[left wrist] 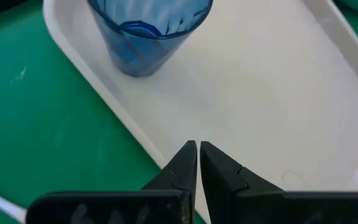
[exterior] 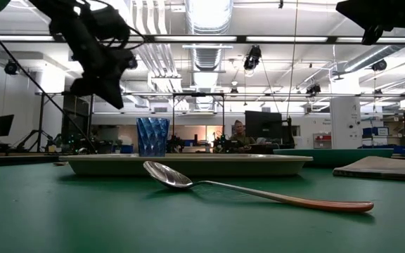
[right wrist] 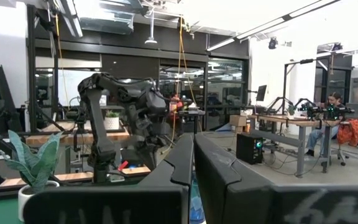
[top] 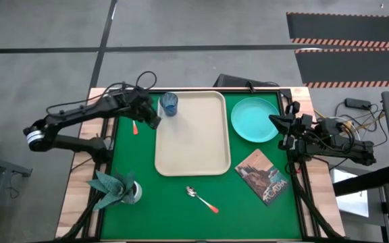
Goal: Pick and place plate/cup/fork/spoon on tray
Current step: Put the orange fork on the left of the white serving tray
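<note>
The large beige rectangular tray point(top: 193, 133) with rounded corners lies in the middle of the green table point(top: 174, 206), its long sides running from the far edge toward the near edge. The round flat turquoise plate point(top: 254, 119) sits on the table just beside the tray's far right corner. The small translucent dark-blue cup point(top: 169, 104) stands upright inside the tray's far left corner. The small silver spoon point(top: 201, 198) with a red-orange handle end lies on the table beyond the tray's near edge. Of the fork, only a red-orange handle point(top: 134, 127) shows, on the table off the tray's left edge.

The left gripper point(top: 154, 121) hangs above the tray's left rim near the cup, fingers pressed together and holding nothing. The right gripper point(top: 276, 120) waits at the plate's right edge, fingers likewise pressed together.
</note>
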